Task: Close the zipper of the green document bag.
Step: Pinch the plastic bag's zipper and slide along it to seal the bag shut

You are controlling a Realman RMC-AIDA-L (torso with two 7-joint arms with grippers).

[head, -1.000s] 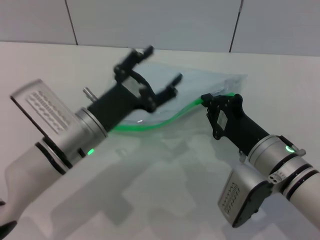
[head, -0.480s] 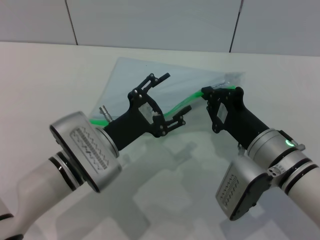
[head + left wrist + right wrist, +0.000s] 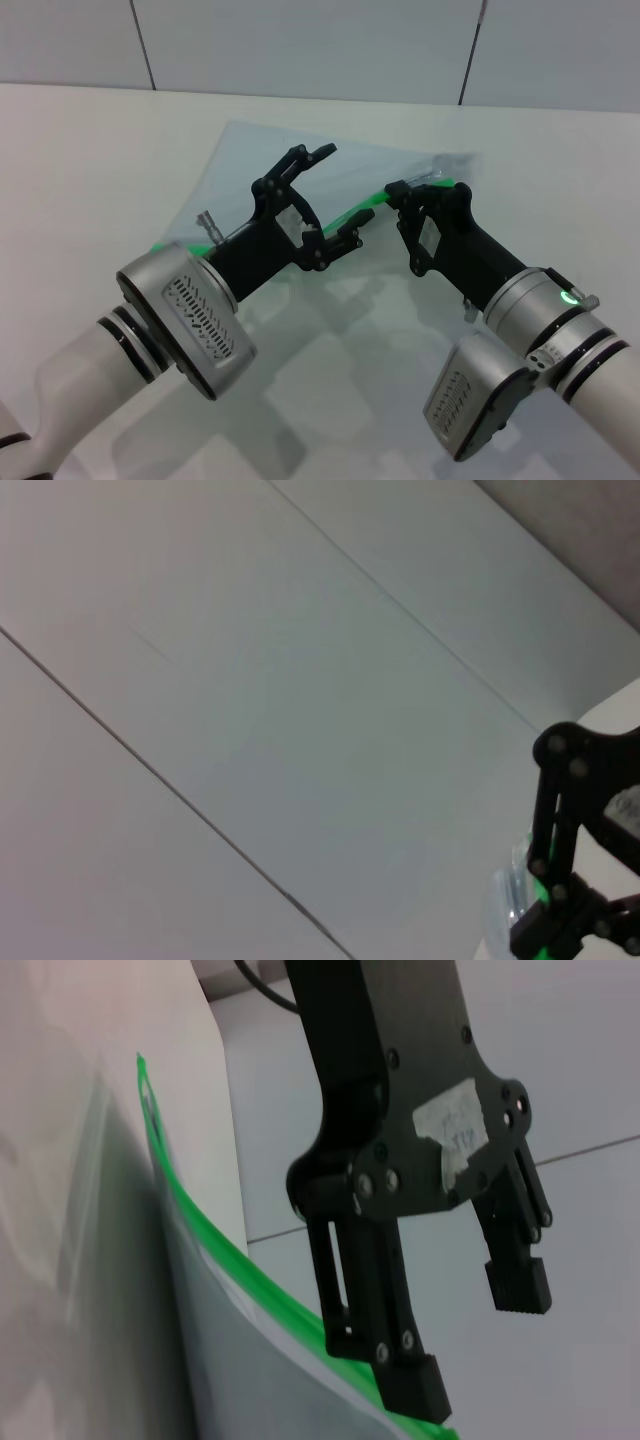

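Compared with half a second ago, left black gripper (image 3: 322,198) lowered slightly and shifted toward the far side, fingers spread wide and holding nothing; right black gripper (image 3: 400,195) moved a little leftward along the strip, apparently pinched onto the thin bright green plastic zipper (image 3: 365,211), though the slider tab itself cannot be made out. Around these, only the plain white table (image 3: 90,150) and the pale panelled wall (image 3: 300,45) behind it. Left arm's silver wrist and black fingers lying across the near part of the flat translucent bluish-grey green document bag (image 3: 250,160), hiding much of the zip strip's middle. Bag resting on the table at the centre, tilted, long green edge running diagonally from near-left to far-right, bowed upward where the right gripper has it. In the right wrist view, left gripper (image 3: 480,1345) seen open, one finger (image 3: 400,1360) touching or just over the green zipper (image 3: 255,1280), the other finger clear of it.
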